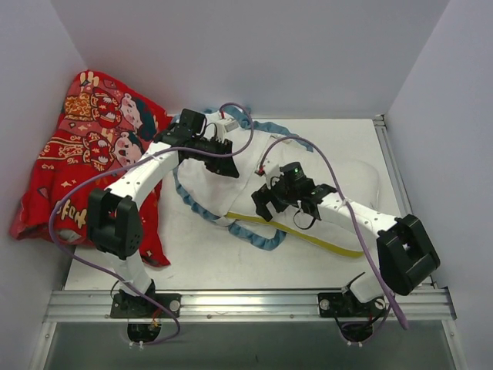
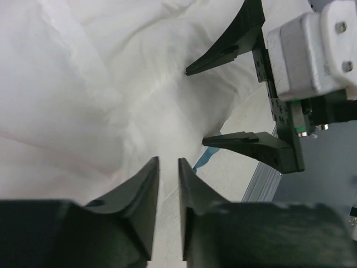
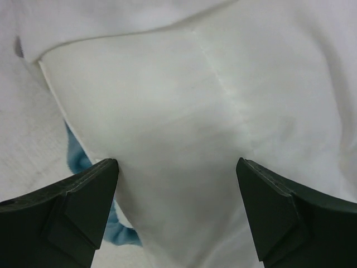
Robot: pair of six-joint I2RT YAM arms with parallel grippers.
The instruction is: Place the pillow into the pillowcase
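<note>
The pillowcase [image 1: 202, 189] lies white side up in the middle of the table, its blue ruffled trim [image 1: 266, 240] curling along the near edge. The white pillow [image 1: 356, 185] lies to its right, its yellow piping [image 1: 323, 240] showing. My left gripper [image 1: 227, 163] hovers over the white cloth; in the left wrist view its fingers [image 2: 168, 161] stand a narrow gap apart with nothing pinched between them. My right gripper [image 1: 266, 206] is wide open just above white fabric [image 3: 178, 111], blue trim [image 3: 75, 162] beside its left finger. The right gripper [image 2: 195, 106] faces the left one closely.
A red cartoon-figure cloth [image 1: 85, 154] is heaped at the left, partly under the left arm. White walls close in the back and both sides. A metal rail [image 1: 246, 301] runs along the near table edge, and another [image 1: 389, 154] along the right.
</note>
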